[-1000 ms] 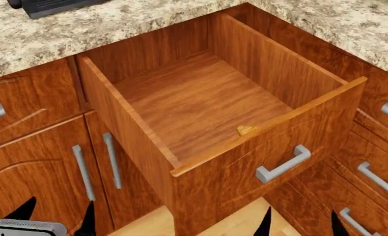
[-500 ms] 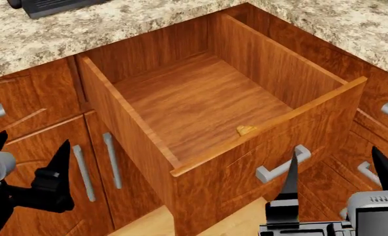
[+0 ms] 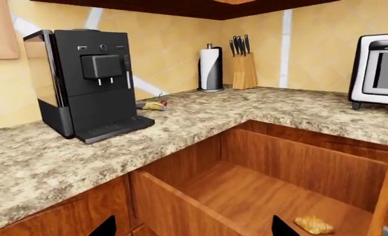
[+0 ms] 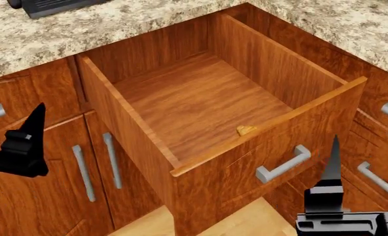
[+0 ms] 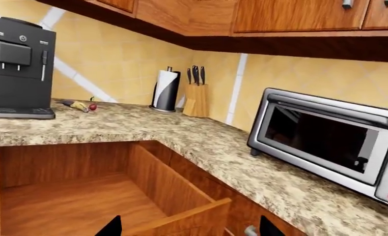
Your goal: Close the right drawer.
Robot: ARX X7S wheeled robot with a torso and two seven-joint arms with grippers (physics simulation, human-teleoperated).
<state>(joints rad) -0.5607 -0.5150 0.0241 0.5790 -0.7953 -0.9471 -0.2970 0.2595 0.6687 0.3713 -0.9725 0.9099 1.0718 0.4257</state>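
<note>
The right drawer [image 4: 201, 98] stands pulled far out under the corner of the counter, a deep reddish-brown box with a silver bar handle [image 4: 284, 163] on its front panel. A small yellowish item [image 4: 246, 130] lies on its floor near the front. My left gripper [image 3: 192, 228] is open and empty, hovering left of the drawer; one black finger [image 4: 30, 135] shows before the left cabinet. My right gripper [image 5: 190, 228] is open and empty in front of the drawer's front corner, and its finger [image 4: 331, 164] rises just right of the handle without touching it.
Granite countertop [image 4: 82, 34] wraps the corner, carrying a black coffee machine [image 3: 92, 83], paper towel roll [image 3: 211, 69], knife block [image 3: 244, 66] and toaster oven [image 5: 325, 137]. Cabinet doors with vertical handles [image 4: 82, 172] sit left of the drawer. A stack of narrow drawers [image 4: 377, 179] sits right.
Both grippers have risen into the head view; the left one then shifted up and leftward, the right one rightward. The drawer has stayed put.
</note>
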